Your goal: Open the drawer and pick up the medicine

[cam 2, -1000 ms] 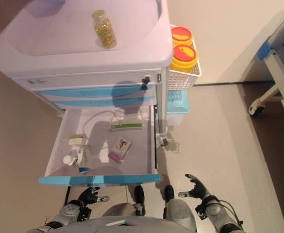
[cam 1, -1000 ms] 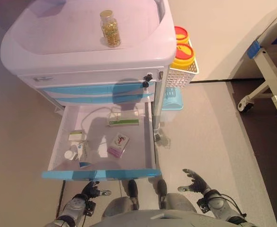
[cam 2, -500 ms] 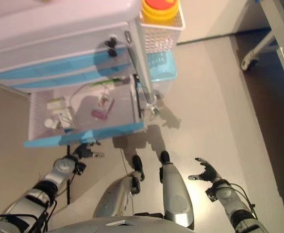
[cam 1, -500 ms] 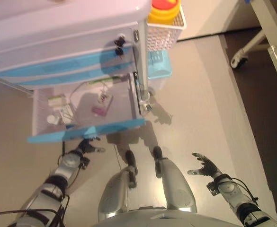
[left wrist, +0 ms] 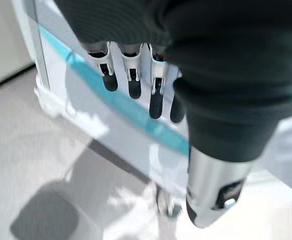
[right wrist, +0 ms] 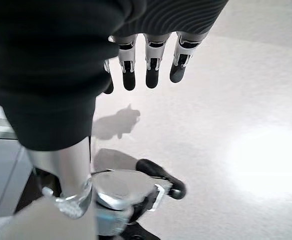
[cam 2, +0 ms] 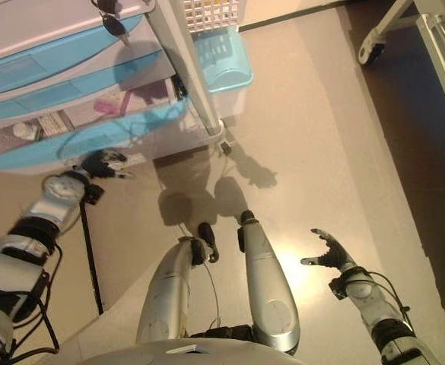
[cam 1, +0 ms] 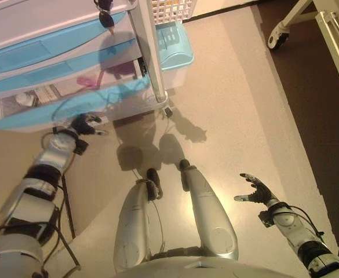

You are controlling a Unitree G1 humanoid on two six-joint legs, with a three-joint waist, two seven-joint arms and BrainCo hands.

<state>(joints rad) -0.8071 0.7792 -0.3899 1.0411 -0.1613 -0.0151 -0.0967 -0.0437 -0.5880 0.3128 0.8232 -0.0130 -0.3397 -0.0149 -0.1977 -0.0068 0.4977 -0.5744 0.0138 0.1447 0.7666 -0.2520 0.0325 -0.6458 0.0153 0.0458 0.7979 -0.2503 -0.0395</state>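
Note:
The cart's lowest drawer [cam 1: 53, 111] with a blue front stands pulled out at the upper left. Seen through its open top are a small white bottle [cam 1: 24, 99] and a pink medicine box [cam 1: 91, 81]. My left hand [cam 1: 82, 123] is just below the drawer's front edge, fingers straight and holding nothing. The left wrist view shows its fingers [left wrist: 155, 95] close in front of the blue strip [left wrist: 136, 114]. My right hand [cam 1: 256, 191] is open and empty over the floor at the lower right, far from the cart; its fingers [right wrist: 153, 70] are spread.
A light blue bin [cam 1: 172, 49] stands on the floor beside the cart, under a white wire basket [cam 1: 169, 7]. The cart's leg ends in a caster [cam 1: 164, 110]. A bed frame with a caster [cam 1: 279, 35] stands at the upper right.
The camera has tilted down, so the cart has slid to the top of the view and its top is out of sight. The left hand stays by the drawer front. The right hand stays open.

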